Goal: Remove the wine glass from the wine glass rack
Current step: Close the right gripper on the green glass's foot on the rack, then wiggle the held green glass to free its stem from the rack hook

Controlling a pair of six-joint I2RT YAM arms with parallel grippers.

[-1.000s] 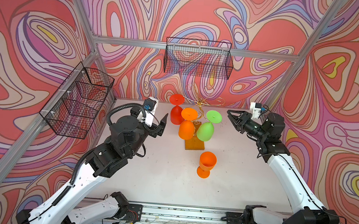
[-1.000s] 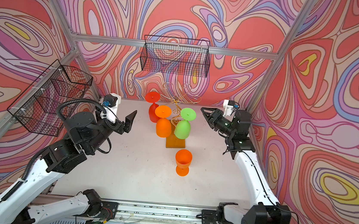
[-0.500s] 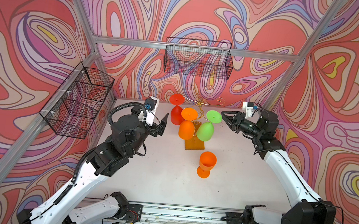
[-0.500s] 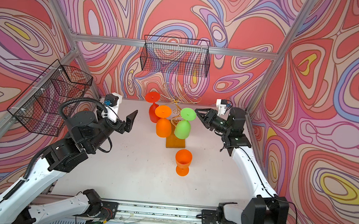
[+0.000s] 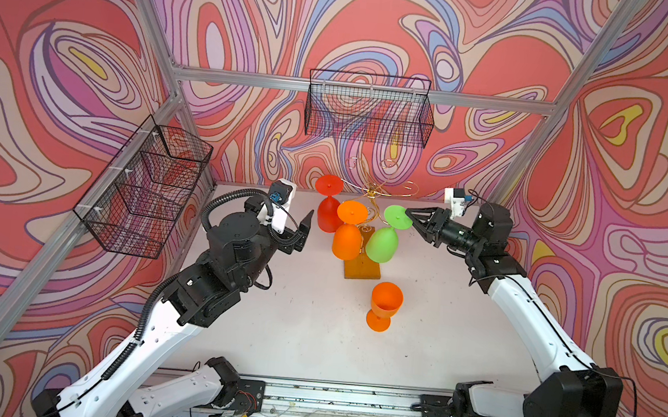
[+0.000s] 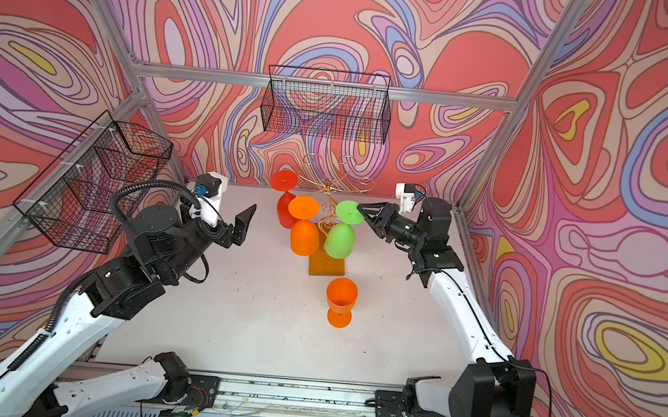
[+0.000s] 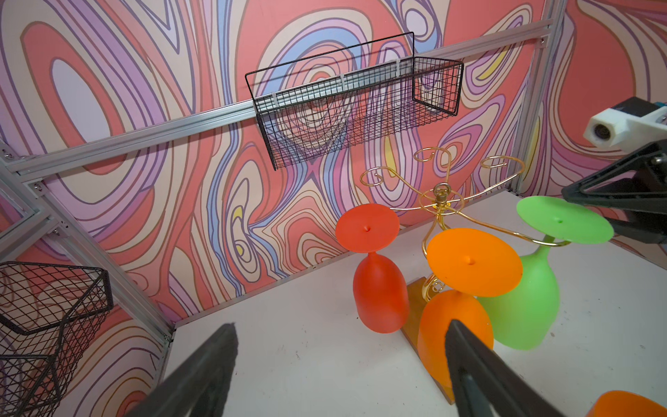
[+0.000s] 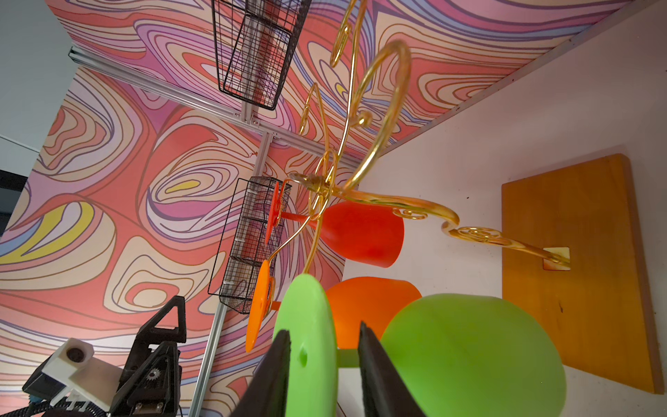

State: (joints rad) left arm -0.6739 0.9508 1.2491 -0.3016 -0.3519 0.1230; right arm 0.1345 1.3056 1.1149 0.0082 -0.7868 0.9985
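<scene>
Top views, both alike: the right arm reaches in level from the side, and the right fingers [image 5: 419, 218] [image 6: 373, 213] meet the foot of the green glass [image 5: 382, 243], which hangs upside down on the gold rack [image 5: 372, 194]. The left arm is bent high. The left fingers [image 5: 306, 224] are spread wide and empty, short of the hanging orange glass [image 5: 347, 240].

Left wrist view: the left fingers [image 7: 216, 361] stand far apart over the worktop [image 7: 306, 361], with the orange glass [image 7: 472, 260] just past one tip.

Right wrist view: the right fingers [image 8: 278, 368] are partly spread astride the green glass [image 8: 469, 343] foot. One lies close against its outer face. The other is beside the stem, a gap away from the foot.
</scene>
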